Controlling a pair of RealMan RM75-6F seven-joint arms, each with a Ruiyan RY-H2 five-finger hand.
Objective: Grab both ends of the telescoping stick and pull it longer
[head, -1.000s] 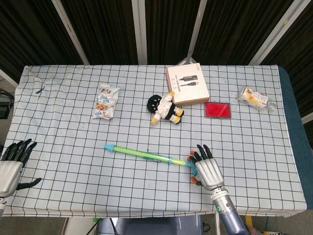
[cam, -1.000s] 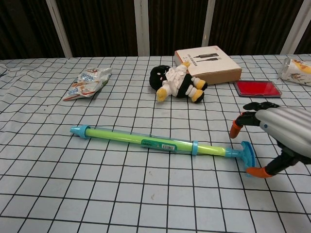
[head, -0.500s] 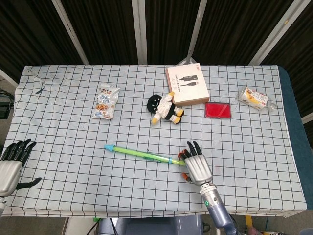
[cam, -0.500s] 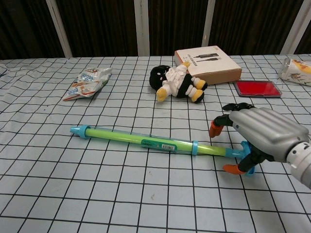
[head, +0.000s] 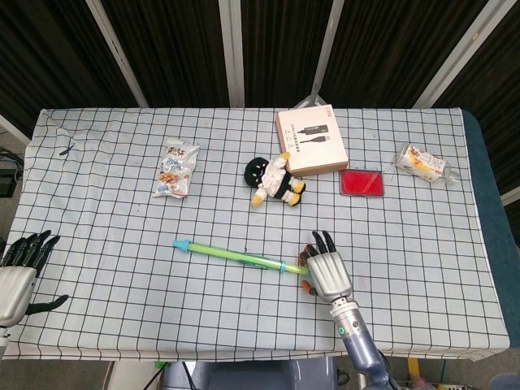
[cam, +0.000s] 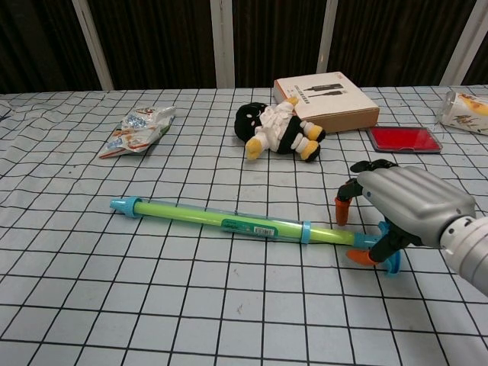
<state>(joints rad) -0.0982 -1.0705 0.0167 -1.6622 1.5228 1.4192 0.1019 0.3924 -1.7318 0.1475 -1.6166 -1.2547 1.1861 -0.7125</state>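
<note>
The telescoping stick (head: 237, 257) (cam: 229, 222) is green with blue ends and lies flat on the checked cloth, slanting from upper left to lower right. My right hand (head: 327, 274) (cam: 408, 204) arches over its blue right end piece (cam: 389, 255). Orange fingertips (cam: 342, 211) hang just beyond the shaft, and the thumb sits on the near side by the end piece. A gap still shows around the shaft. My left hand (head: 19, 270) hovers at the table's lower left corner with its fingers spread, holding nothing, far from the stick's left tip (head: 179, 244). The chest view does not show the left hand.
Behind the stick lie a snack packet (head: 175, 166) (cam: 137, 130), a black and white plush doll (head: 273, 180) (cam: 276, 130), a flat box (head: 310, 140) (cam: 326, 92), a red case (head: 361, 182) (cam: 404, 138) and a clear labelled bottle at the far right.
My right hand has shifted left over the stick's right end and lowered, its fingers and thumb curling closer around the shaft. The stick and my left hand have stayed put.
</note>
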